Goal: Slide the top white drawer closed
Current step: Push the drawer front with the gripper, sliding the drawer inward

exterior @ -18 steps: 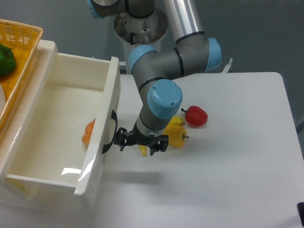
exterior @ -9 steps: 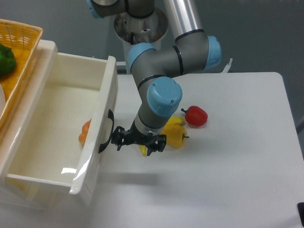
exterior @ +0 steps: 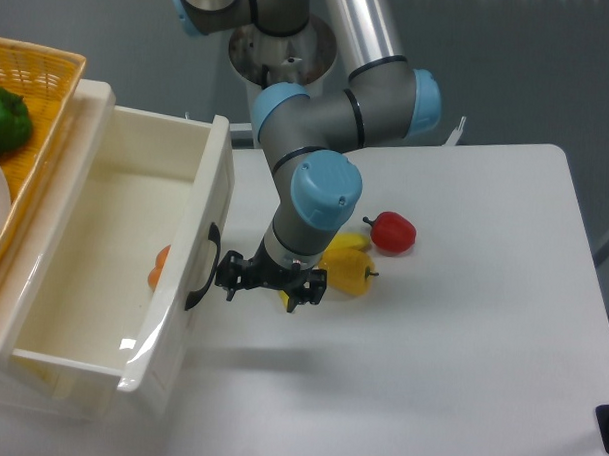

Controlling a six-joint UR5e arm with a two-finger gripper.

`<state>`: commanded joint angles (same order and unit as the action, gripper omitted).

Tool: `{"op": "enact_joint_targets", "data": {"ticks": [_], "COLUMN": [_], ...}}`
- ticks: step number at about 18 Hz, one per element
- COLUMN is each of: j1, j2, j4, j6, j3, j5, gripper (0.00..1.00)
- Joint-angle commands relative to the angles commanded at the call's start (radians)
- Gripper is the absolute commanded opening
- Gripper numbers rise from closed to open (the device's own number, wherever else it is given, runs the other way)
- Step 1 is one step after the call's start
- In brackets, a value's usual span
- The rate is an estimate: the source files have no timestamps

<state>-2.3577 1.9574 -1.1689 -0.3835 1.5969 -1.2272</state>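
Top white drawer (exterior: 134,242) is open, sticking out from the cabinet at frame left, front panel angled toward the arm, black arched handle (exterior: 202,267) on that face. Gripper (exterior: 270,277) sits just beside the handle on the table (exterior: 461,324) side, low, roughly level with it. Fingers look spread, holding nothing that I can see; whether the near fingertip touches the handle or front, can't tell from this angle. An orange item (exterior: 158,267) lies inside, close behind the front panel. Yellow pepper (exterior: 350,270) and red pepper (exterior: 391,231) sit on the table behind the wrist. My read: mid-push, drawer roughly half closed or less. To do it well: push flat on the front panel near the handle, straight along the slide axis, no sideways component or the box will rack in its runners. Keep height constant, keep speed low near end of travel, stop at flush. Watch the elbow swing near the peppers.
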Motion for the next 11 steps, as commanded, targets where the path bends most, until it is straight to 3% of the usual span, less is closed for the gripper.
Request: {"op": "enact_joint_targets", "data": {"ticks": [11], "j1": [0.021], "j2": [-0.012], "j4": [-0.002], "j6": [0.002], "j3": [0.002], "j5": [0.015], "gripper": [1.0]}}
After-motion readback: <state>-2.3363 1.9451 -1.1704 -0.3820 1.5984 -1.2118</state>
